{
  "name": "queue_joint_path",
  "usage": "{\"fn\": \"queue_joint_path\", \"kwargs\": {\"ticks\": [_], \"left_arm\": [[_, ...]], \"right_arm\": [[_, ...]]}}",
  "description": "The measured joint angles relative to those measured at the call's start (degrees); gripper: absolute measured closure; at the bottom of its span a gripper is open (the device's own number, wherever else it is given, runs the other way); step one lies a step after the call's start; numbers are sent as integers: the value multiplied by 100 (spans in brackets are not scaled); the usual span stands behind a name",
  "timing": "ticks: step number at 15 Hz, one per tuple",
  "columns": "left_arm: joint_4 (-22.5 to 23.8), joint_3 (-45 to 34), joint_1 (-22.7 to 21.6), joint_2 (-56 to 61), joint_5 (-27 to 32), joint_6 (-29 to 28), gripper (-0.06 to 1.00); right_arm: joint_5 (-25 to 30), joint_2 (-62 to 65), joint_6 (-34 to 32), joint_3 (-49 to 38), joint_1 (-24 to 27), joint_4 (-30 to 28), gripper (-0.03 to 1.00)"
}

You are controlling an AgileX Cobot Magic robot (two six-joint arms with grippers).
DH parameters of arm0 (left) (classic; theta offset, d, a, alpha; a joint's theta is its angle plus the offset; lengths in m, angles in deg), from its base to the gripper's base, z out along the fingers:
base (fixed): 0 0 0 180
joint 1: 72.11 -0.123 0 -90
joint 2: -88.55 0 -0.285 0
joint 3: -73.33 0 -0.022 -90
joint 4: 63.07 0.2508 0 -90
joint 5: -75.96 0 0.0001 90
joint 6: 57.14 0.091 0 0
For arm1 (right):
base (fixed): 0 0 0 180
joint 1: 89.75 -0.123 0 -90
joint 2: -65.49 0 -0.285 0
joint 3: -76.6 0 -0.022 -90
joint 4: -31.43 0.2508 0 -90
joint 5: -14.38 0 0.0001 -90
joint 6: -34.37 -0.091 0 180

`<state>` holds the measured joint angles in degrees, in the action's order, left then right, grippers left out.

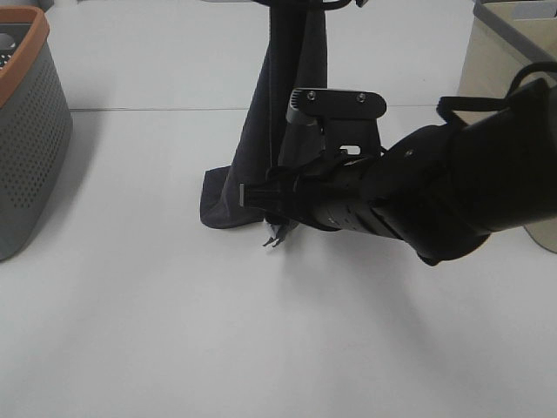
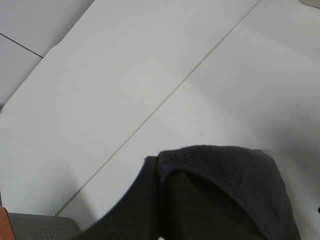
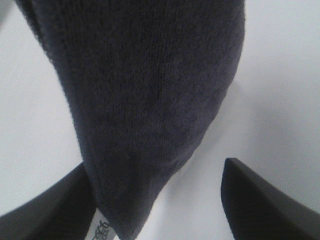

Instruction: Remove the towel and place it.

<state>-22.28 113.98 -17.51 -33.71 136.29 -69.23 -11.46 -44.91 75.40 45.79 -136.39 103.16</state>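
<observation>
A dark grey towel (image 1: pixel 283 113) hangs down from the top edge of the exterior high view, and its lower end rests bunched on the white table (image 1: pixel 139 305). My left gripper (image 1: pixel 300 5) holds it up at the top, mostly cut off by the frame. In the left wrist view the towel (image 2: pixel 235 175) drapes over that gripper (image 2: pixel 170 210). My right gripper (image 1: pixel 275 237) reaches in from the right at the towel's lower end. In the right wrist view its fingers (image 3: pixel 265 200) stand wide apart, with the towel's corner (image 3: pixel 150 110) and its tag between them.
A grey perforated basket with an orange rim (image 1: pixel 26 131) stands at the left edge. A beige bin (image 1: pixel 505 52) stands at the back right. A seam (image 1: pixel 157 109) runs across the table behind the towel.
</observation>
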Motion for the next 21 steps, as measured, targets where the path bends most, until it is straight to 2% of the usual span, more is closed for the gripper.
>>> {"fn": "queue_joint_path", "kwargs": {"ticks": [3,9,11,12,13,14,18,20,21], "left_arm": [[0,0,0,0,0,63,94],[0,0,0,0,0,126,94],[0,0,0,0,0,126,94],[0,0,0,0,0,126,94],[0,0,0,0,0,126,94],[0,0,-17,0,0,126,94],[-6,0,-17,0,0,126,94],[-23,0,-17,0,0,126,94],[-23,0,-17,0,0,126,94]], "right_arm": [[-6,-327,86,143,0,11,31],[-6,-338,1014,138,0,281,49],[6,-338,1261,138,0,407,51],[52,-332,1536,138,0,567,52],[350,-264,2160,138,0,842,52],[350,-258,2338,138,0,911,52],[138,-264,2435,138,0,1031,53],[138,-281,2441,138,0,1043,61],[138,-286,2447,138,0,1043,69]]}}
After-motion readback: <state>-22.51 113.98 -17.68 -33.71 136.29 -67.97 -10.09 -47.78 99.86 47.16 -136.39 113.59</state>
